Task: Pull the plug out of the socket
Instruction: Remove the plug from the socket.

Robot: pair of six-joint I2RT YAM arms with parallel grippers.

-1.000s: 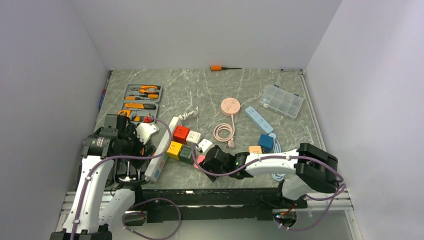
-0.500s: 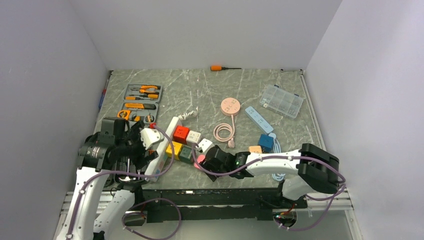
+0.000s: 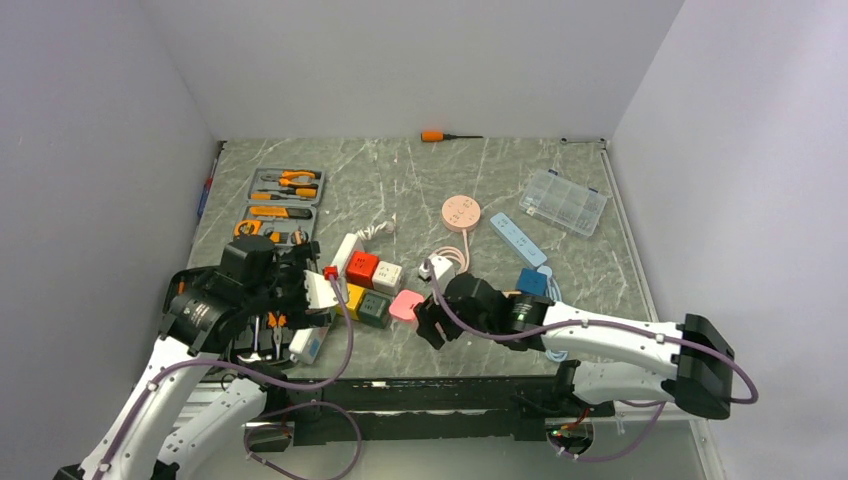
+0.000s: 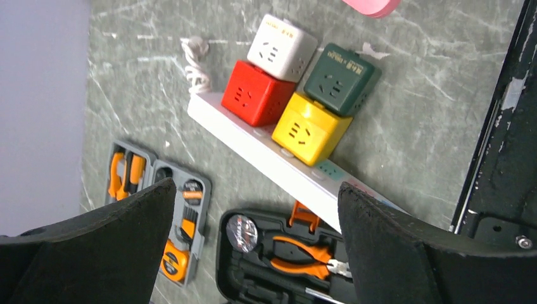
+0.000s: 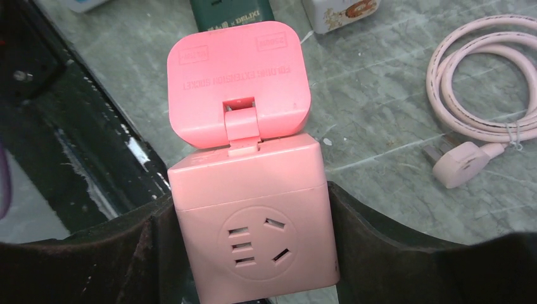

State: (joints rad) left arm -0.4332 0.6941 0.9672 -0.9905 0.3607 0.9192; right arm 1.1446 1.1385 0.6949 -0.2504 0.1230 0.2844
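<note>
The left arm (image 3: 165, 395) and the right arm (image 3: 610, 340) are showing smooth white shells, broken up by chunky black joint housings (image 3: 705, 365). A thin purple cable (image 3: 349, 335) is running along each arm, hanging in loose loops near the wrist and held to the shell by small ties. The left gripper (image 4: 254, 190) is showing two broad fingers (image 4: 95, 247) covered in matte black, with rounded edges and a slightly grainy surface. The right gripper (image 5: 247, 202) is showing the same thick black fingers.
</note>
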